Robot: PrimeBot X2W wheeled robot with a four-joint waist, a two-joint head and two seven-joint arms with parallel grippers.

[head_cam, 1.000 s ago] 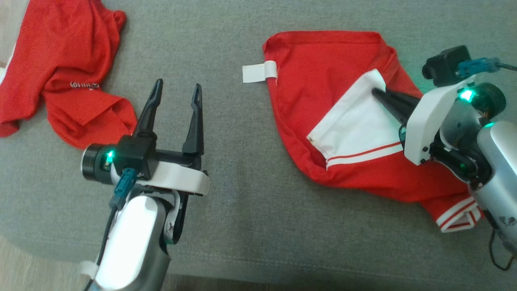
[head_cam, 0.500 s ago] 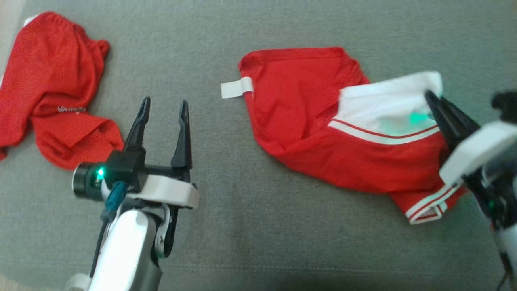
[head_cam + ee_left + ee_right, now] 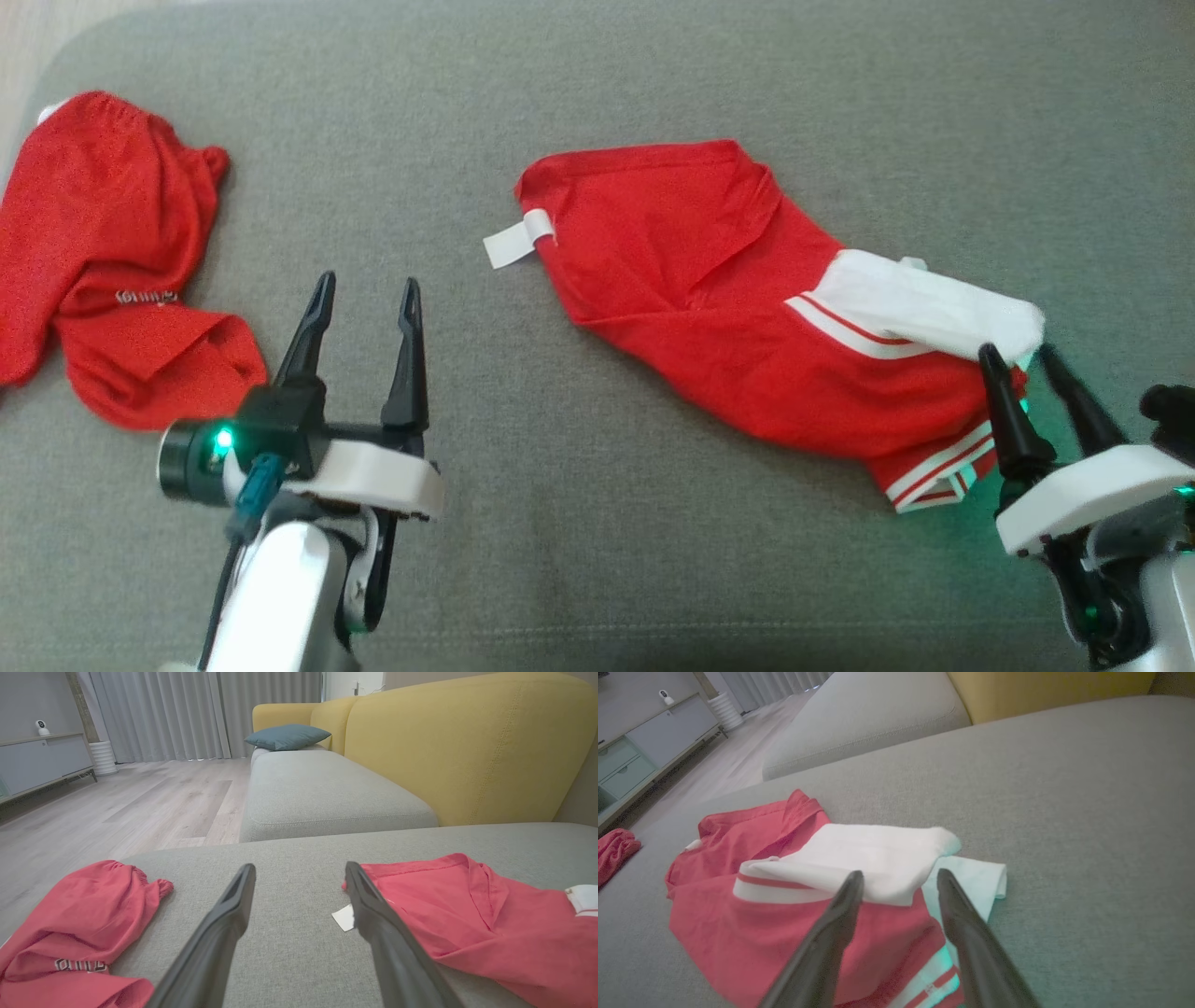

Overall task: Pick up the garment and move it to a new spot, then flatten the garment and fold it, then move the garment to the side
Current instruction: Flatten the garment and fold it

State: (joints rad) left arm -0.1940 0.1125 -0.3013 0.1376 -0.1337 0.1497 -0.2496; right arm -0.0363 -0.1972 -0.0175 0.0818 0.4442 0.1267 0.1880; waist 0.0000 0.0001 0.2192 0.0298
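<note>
Released garment (image 3: 672, 243) from right gripper (image 3: 1018, 359), now parted and empty at 4 o'clock. Deposited at 3 o'clock on cushion (image 3: 597, 93), rumpled. Flatten next, using left gripper (image 3: 367, 285), spread empty at 8 o'clock.

A broad grey woven-fabric sofa cushion (image 3: 597, 523) carries everything. At the left of the head view lies a crumpled red mesh garment with white lettering (image 3: 103, 243). Right of centre, well apart from it, a red garment with white striped trim and a white panel (image 3: 672, 243) lies spread out, a small white tag (image 3: 509, 245) at its left edge
</note>
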